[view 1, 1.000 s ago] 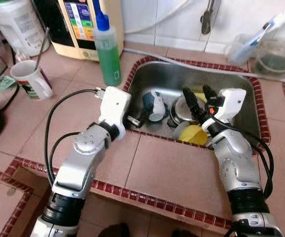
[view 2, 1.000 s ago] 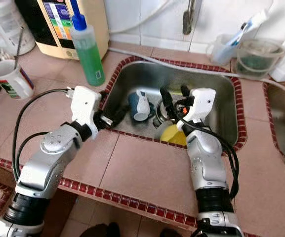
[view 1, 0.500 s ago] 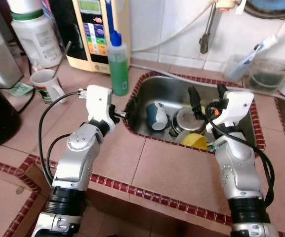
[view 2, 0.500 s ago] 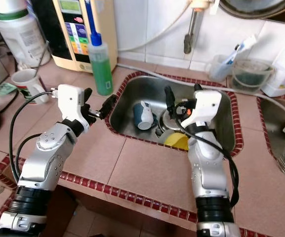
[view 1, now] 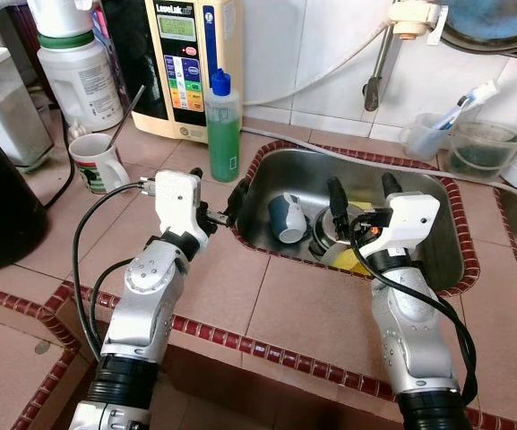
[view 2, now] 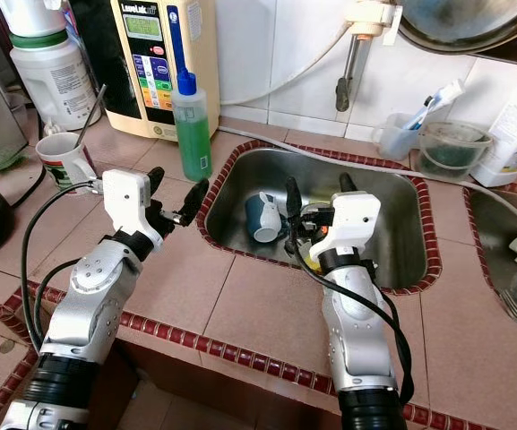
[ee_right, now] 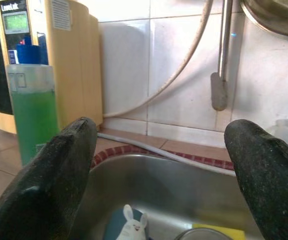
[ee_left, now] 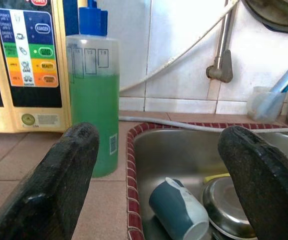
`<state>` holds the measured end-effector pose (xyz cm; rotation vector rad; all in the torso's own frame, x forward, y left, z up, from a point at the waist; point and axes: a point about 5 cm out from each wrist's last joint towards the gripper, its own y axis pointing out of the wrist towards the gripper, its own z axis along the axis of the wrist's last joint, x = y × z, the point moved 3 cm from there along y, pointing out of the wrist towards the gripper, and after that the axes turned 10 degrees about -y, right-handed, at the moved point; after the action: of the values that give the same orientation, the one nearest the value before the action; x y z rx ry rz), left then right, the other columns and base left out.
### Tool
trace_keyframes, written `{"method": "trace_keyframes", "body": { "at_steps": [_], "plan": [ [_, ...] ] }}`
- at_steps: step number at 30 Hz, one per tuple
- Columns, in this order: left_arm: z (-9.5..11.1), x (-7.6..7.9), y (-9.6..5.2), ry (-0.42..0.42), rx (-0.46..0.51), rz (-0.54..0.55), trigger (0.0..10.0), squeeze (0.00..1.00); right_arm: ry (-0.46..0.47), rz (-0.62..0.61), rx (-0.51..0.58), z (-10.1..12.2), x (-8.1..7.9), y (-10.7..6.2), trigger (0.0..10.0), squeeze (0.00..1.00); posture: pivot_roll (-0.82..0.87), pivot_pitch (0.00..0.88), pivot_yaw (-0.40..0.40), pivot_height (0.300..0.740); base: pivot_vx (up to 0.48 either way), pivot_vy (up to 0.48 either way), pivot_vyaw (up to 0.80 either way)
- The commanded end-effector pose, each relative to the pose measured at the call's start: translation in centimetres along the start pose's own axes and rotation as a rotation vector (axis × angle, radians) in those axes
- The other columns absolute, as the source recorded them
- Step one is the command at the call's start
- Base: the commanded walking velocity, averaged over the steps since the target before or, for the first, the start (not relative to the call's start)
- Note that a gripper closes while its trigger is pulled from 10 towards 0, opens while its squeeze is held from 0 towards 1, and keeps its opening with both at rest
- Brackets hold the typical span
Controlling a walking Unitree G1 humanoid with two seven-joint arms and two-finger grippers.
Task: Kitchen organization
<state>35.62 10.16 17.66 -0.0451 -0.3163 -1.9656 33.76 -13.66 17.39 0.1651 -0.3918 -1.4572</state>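
Blue mug point(view 1: 286, 218) lay tipped in sink point(view 1: 437, 255), left of steel bowl point(view 1: 339, 224). We judged it rigid, wet-slick, breakable; grip rim. Left gripper point(view 1: 215, 192), right gripper point(view 1: 362, 184) spread, empty.

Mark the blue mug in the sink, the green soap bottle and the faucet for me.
Mug point(view 1: 285, 218): left eye view, on its blue side.
Soap bottle point(view 1: 223, 139): left eye view, on the green body.
Faucet point(view 2: 346, 79): right eye view, on the pipe.

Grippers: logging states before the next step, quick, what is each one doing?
Left gripper: open, holding nothing.
Right gripper: open, holding nothing.
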Motion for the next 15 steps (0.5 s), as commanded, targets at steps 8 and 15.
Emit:
{"method": "trace_keyframes", "body": {
  "at_steps": [8,15],
  "plan": [
    [-0.58,-0.06,-0.45,0.012,-0.005,-0.003,10.0,0.0,-0.044,-0.015,0.006,0.17,1.02,-0.42,10.0,0.0,-0.05,0.0,0.001,0.74,0.0,-0.187,0.0],
    [-0.72,0.03,-0.51,-0.006,-0.004,0.002,10.0,0.0,-0.058,-0.003,0.005,0.2,1.02,-0.52,10.0,0.0,-0.05,0.0,-0.01,0.74,0.0,-0.356,0.0]
  ]
}}
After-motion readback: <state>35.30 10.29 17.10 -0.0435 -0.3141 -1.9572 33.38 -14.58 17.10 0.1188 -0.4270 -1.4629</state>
